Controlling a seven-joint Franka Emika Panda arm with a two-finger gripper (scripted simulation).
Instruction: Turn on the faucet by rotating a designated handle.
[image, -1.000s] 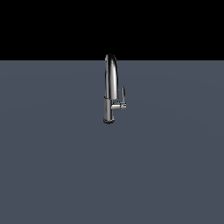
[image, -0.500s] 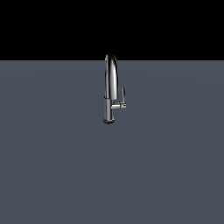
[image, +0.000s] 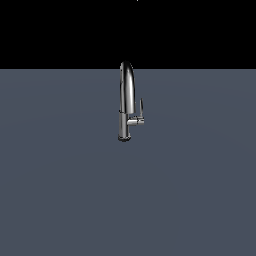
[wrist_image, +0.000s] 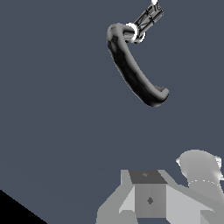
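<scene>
- Step: approach, judging by the views. Arm absent from exterior view; nothing touches the tall slim shiny chrome faucet (image: 126, 102) w/ arched gooseneck spout.
- Faucet stands upright, mid-scene, on the flat matte slate-grey surface (image: 60, 190); black backdrop behind.
- Small thin chrome blade-shaped handle (image: 140, 109) stands upright on a short stub, on exterior view's right of the body.
- Wrist view: spout is a dark glossy curved tube; handle (wrist_image: 148, 17) shows beyond it, well apart from the pale grey blocky gripper body (wrist_image: 151, 199).
- Fingertips out of frame, so can't tell whether apart or together.
- Next, prob.: close in on the blade, push it around its stub.
</scene>
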